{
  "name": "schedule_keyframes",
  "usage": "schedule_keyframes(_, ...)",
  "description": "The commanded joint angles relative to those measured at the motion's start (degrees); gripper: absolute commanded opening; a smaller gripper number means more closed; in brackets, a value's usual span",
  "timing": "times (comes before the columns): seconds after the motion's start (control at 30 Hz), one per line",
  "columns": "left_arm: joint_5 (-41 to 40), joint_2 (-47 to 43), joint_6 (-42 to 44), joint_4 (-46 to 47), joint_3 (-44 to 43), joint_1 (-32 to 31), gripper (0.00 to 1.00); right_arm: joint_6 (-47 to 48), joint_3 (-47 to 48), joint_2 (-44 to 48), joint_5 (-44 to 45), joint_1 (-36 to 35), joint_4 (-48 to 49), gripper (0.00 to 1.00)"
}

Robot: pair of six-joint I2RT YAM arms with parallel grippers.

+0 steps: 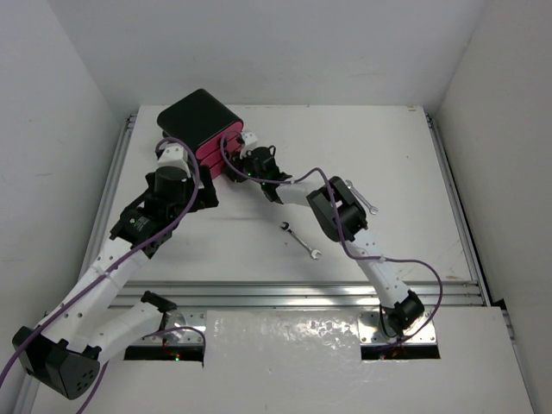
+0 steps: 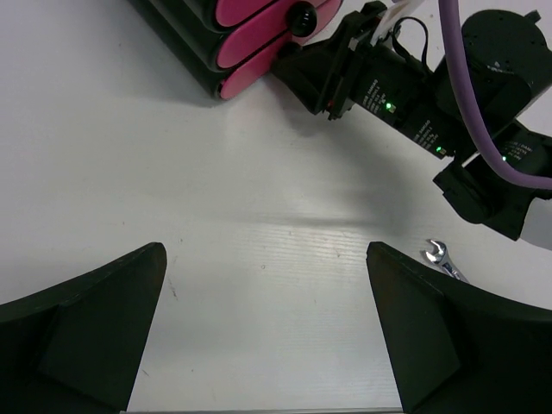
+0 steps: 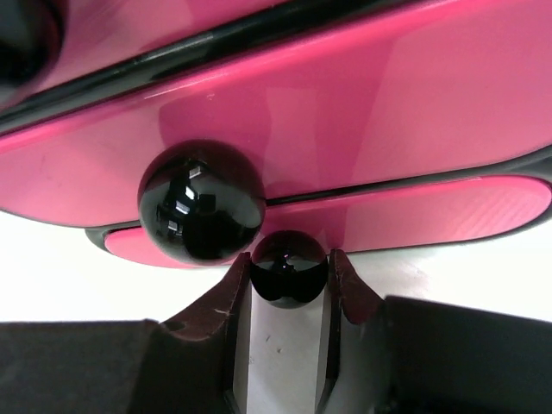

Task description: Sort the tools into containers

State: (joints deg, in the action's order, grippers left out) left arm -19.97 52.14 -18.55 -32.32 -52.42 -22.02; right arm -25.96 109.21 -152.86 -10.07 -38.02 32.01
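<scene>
The glossy black box (image 1: 200, 116) stands at the table's back left, its three pink drawers (image 1: 217, 155) shut as far as I can see. My right gripper (image 3: 289, 259) is shut on the bottom drawer's (image 3: 431, 211) small black knob (image 3: 289, 280), a finger touching each side. It also shows in the top view (image 1: 246, 164). My left gripper (image 2: 266, 250) is open and empty above bare table, in front of the drawers (image 2: 259, 34). One silver wrench (image 1: 300, 240) lies mid-table, also in the left wrist view (image 2: 442, 259). A second wrench (image 1: 364, 198) lies beside the right arm. Screwdrivers and pliers are out of view.
The middle drawer's larger black knob (image 3: 201, 201) sits just above and left of my right fingers. The right arm (image 2: 483, 112) with its purple cable crosses in front of the drawers. White walls enclose the table; a metal rail (image 1: 293, 293) runs along the near edge.
</scene>
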Motion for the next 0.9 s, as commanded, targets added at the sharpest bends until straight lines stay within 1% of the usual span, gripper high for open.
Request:
schedule_keyframes(0.0,0.63,-0.63,0.44,2.61,0.22,0.84,1.0,0.91,-4.84,3.87,0.31,0.23,5.32,0.16)
schedule_keyframes(0.07,0.81,-0.72,0.44,2.61,0.22,0.84,1.0,0.91,-9.69,7.9,1.1,0.14,9.53,0.14)
schedule_keyframes(0.1,0.81,-0.72,0.44,2.61,0.22,0.84,1.0,1.25,-14.85,9.4,1.54,0.23,10.78,0.14)
schedule_keyframes(0.13,0.81,-0.64,0.44,2.61,0.22,0.84,1.0,1.43,-17.42,10.99,2.15,0.23,12.1,0.13)
schedule_keyframes(0.17,0.89,-0.81,0.44,2.7,0.22,0.84,1.0,1.52,-21.97,13.87,2.15,0.31,14.11,0.13)
schedule_keyframes(0.27,0.81,-0.9,0.44,2.7,0.22,0.84,1.0,1.87,-28.33,19.67,1.72,0.4,16.85,0.14)
schedule_keyframes(0.37,0.46,-1.07,0.35,2.61,0.22,0.93,1.0,2.14,-38.86,24.95,2.68,0.49,19.75,0.17)
schedule_keyframes(0.4,0.37,-1.16,0.44,2.61,0.22,0.93,1.0,2.31,-40.37,25.93,3.12,0.49,20.19,0.19)
schedule_keyframes(0.47,0.19,-1.34,0.35,2.61,0.22,0.93,1.0,2.4,-42.14,27.17,3.21,0.84,19.85,0.28)
schedule_keyframes(0.57,-0.25,-1.34,0.26,2.43,0.22,0.93,1.0,3.19,-42.59,27.61,2.77,1.02,18.09,0.32)
schedule_keyframes(0.6,-0.34,-1.43,0.26,2.43,0.22,0.93,1.0,3.54,-43.11,28.22,2.6,1.02,17.74,0.34)
schedule_keyframes(0.67,-0.51,-1.34,0.26,2.43,0.3,0.93,1.0,3.72,-43.55,28.84,2.42,1.11,16.6,0.48)
schedule_keyframes(0.7,-0.51,-1.25,0.26,2.43,0.3,0.93,1.0,3.72,-44.08,29.63,1.81,1.02,16.42,0.59)
schedule_keyframes(0.77,-0.51,-0.99,0.26,2.43,0.3,0.93,1.0,3.72,-44.87,30.77,1.45,1.02,14.84,0.72)
schedule_keyframes(0.87,-0.6,-0.72,0.18,2.35,0.3,0.93,1.0,3.98,-47.49,35.24,1.89,1.02,10.81,0.76)
